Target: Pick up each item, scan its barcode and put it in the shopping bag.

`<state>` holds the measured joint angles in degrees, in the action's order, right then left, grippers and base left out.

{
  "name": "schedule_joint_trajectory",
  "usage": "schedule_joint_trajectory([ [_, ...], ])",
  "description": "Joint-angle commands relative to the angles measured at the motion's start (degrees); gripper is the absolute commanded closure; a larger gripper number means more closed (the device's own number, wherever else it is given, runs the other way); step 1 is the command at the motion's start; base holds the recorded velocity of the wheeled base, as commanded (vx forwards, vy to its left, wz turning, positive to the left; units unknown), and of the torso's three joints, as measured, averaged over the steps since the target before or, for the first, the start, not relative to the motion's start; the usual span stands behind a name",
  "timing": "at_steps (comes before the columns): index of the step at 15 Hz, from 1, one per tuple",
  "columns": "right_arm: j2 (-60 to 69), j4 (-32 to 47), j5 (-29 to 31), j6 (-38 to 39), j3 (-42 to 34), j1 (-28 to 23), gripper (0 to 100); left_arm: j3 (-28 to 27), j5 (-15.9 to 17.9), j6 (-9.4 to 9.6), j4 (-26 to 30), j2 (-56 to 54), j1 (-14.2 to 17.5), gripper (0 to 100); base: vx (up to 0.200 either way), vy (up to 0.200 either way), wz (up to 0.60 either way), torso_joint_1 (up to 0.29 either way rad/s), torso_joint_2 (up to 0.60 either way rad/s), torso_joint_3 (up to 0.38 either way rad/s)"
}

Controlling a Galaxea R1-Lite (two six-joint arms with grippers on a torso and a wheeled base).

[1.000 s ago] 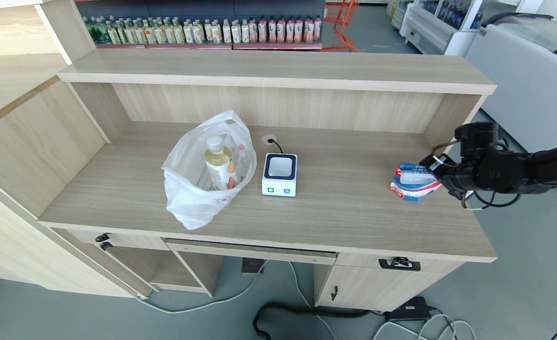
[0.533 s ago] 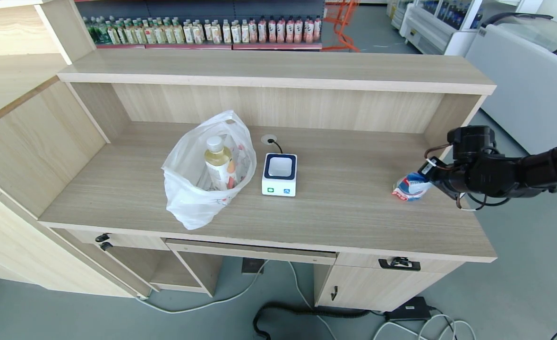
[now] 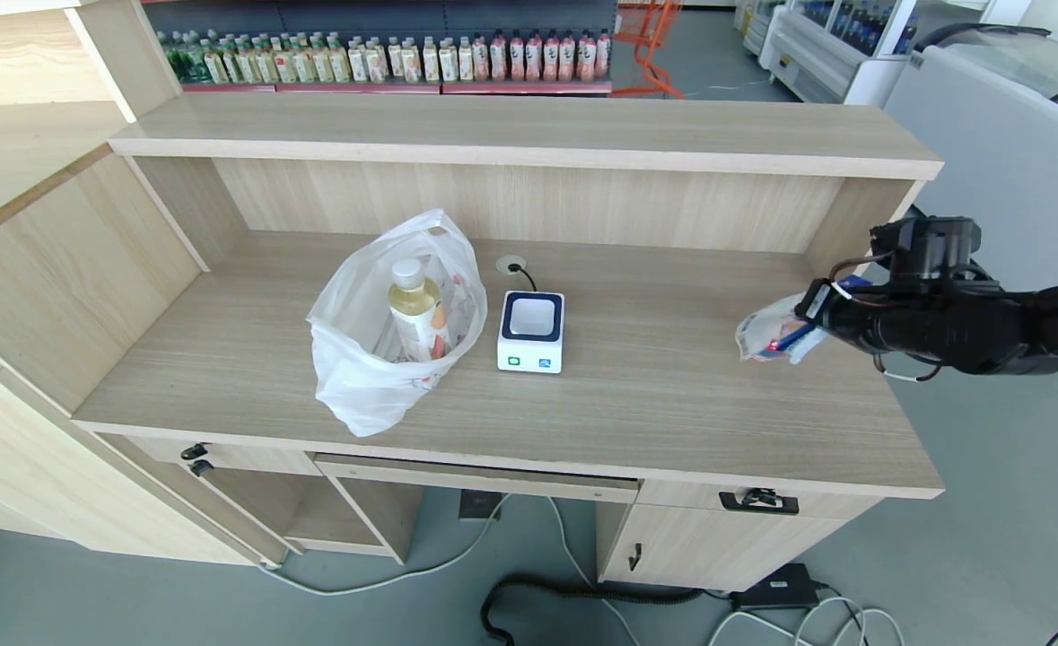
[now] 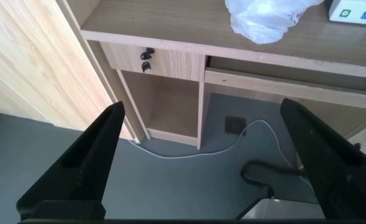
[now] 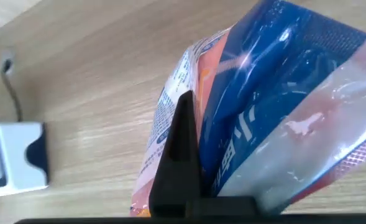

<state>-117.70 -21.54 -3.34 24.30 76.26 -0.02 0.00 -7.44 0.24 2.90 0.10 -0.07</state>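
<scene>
The right gripper (image 3: 805, 325) is clamped on a blue and red packet (image 3: 765, 332) over the right end of the surface (image 3: 654, 404). It looks not scanned yet; the scanner (image 3: 531, 331) is well apart. A bottle (image 3: 416, 309) is already in the shopping bag (image 3: 358, 377).

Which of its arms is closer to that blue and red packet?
Right. The right gripper holds the packet above the counter's right end. The left gripper is held above table height before the counter's front, toward the shopping bag's end, far from the packet.
</scene>
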Motion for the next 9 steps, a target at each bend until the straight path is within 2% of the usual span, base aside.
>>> schedule_joint_trajectory([
  [1, 8.54, -0.34, -10.81, -1.09, -1.65, 0.11, 100, 0.00, -0.03, 0.02, 0.00, -0.01, -0.01, 0, 0.000, 0.000, 0.00, 0.000, 0.00, 0.000],
  [2, 11.26, -0.34, -16.96, -1.09, -4.11, 0.02, 100, 0.00, -0.03, 0.02, 0.00, -0.01, -0.01, 0, 0.000, 0.000, 0.00, 0.000, 0.00, 0.000],
  [3, 16.36, -0.61, -29.71, -1.62, -8.94, -1.29, 100, 0.00, -0.03, 0.02, 0.00, -0.01, -0.01, 0, 0.000, 0.000, 0.00, 0.000, 0.00, 0.000],
  [4, 19.70, -0.70, -39.37, -3.20, -12.28, -2.61, 100, 0.00, -0.03, 0.02, 0.00, -0.01, -0.01, 0, 0.000, 0.000, 0.00, 0.000, 0.00, 0.000],
  [6, 24.80, -0.78, -55.02, -8.83, -17.73, -3.58, 100, 0.00, -0.03, 0.02, 0.00, -0.01, -0.01, 0, 0.000, 0.000, 0.00, 0.000, 0.00, 0.000],
  [8, 28.23, -0.70, -65.30, -10.85, -20.10, -2.79, 100, 0.00, -0.03, 0.02, 0.00, -0.01, -0.01, 0, 0.000, 0.000, 0.00, 0.000, 0.00, 0.000],
  [9, 28.93, -0.61, -67.15, -10.85, -20.28, -1.91, 100, 0.00, -0.03, 0.02, 0.00, -0.01, -0.01, 0, 0.000, 0.000, 0.00, 0.000, 0.00, 0.000],
])
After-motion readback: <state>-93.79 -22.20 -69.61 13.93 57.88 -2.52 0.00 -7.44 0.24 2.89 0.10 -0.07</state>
